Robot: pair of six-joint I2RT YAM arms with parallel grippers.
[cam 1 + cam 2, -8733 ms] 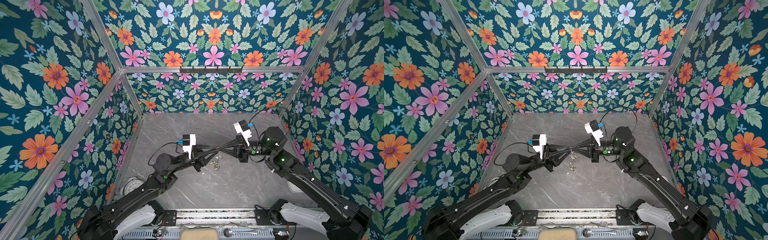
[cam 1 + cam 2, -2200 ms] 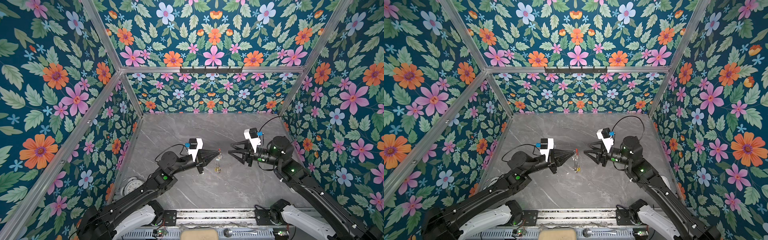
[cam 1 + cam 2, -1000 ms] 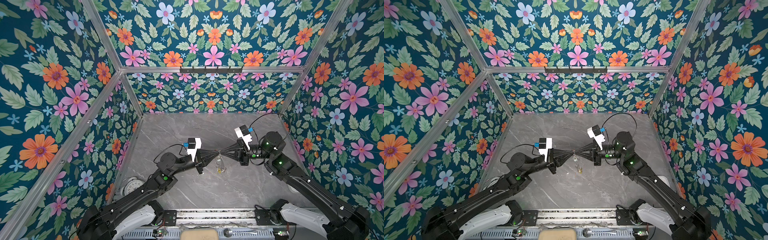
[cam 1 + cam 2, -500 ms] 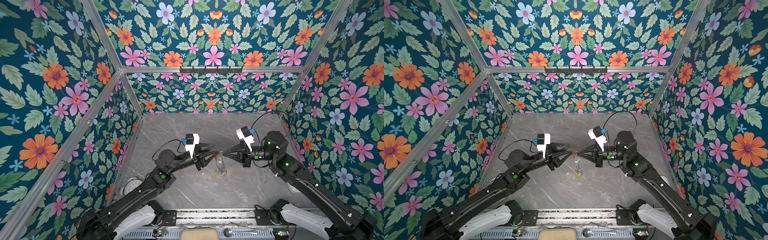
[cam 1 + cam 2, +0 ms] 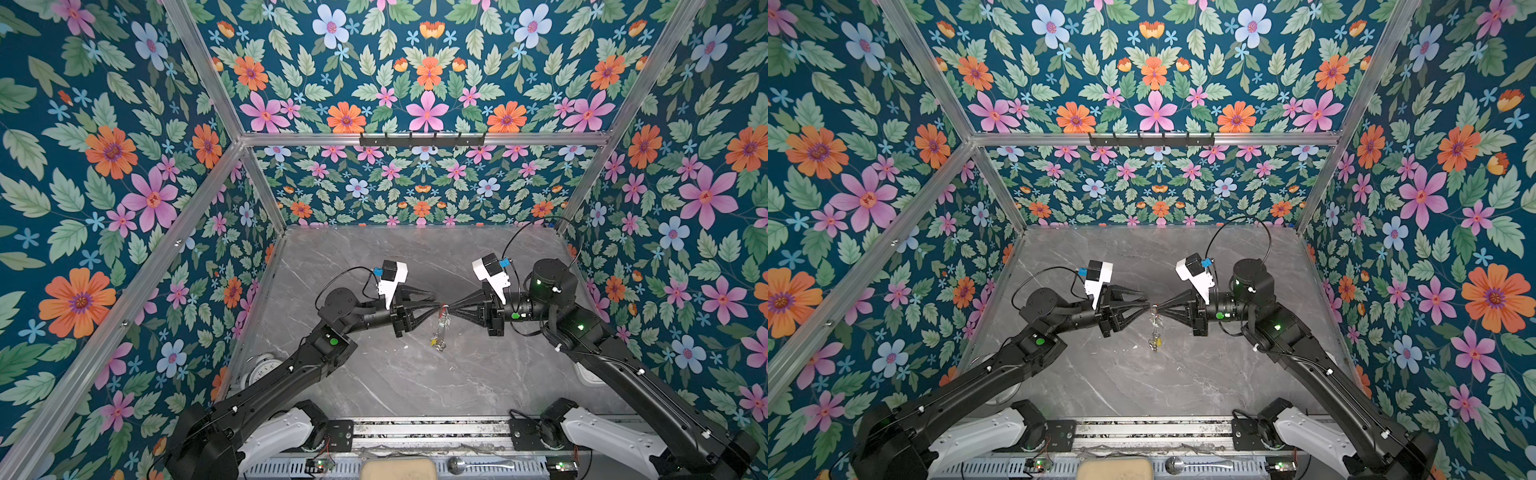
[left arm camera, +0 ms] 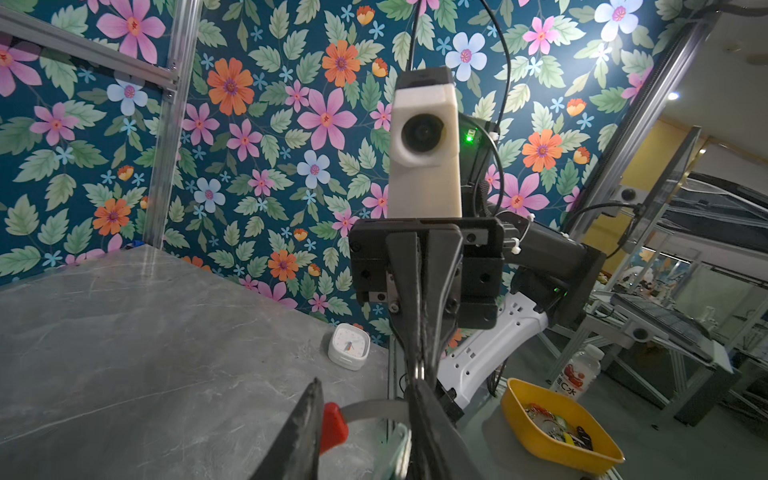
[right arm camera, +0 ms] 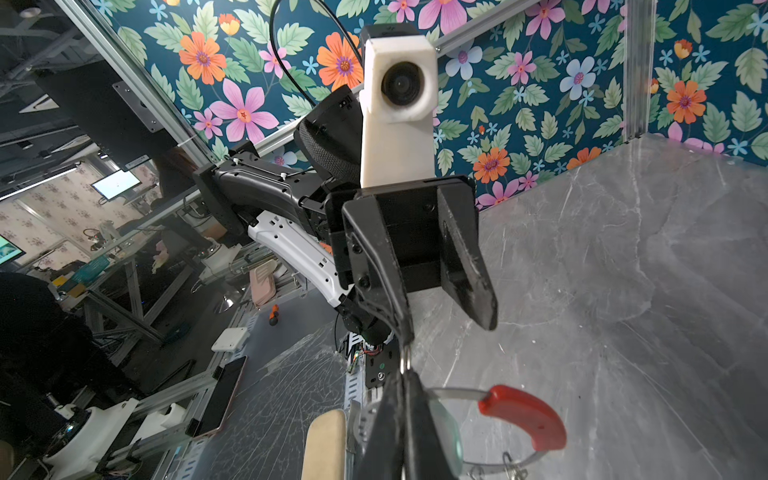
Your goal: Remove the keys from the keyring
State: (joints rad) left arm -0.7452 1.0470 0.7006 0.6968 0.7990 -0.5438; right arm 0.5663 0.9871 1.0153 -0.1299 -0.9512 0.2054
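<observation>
Keyring (image 7: 521,411) hangs pinched in the right fingers (image 6: 405,291), left fingers (image 7: 465,270) spread; bottle (image 6: 577,370) label shows "C".

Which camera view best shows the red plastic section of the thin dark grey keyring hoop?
The right wrist view: the red plastic section appears large, curved and unobstructed. The left wrist view shows only a short, partly hidden piece. In both top views it is a tiny speck.
</observation>
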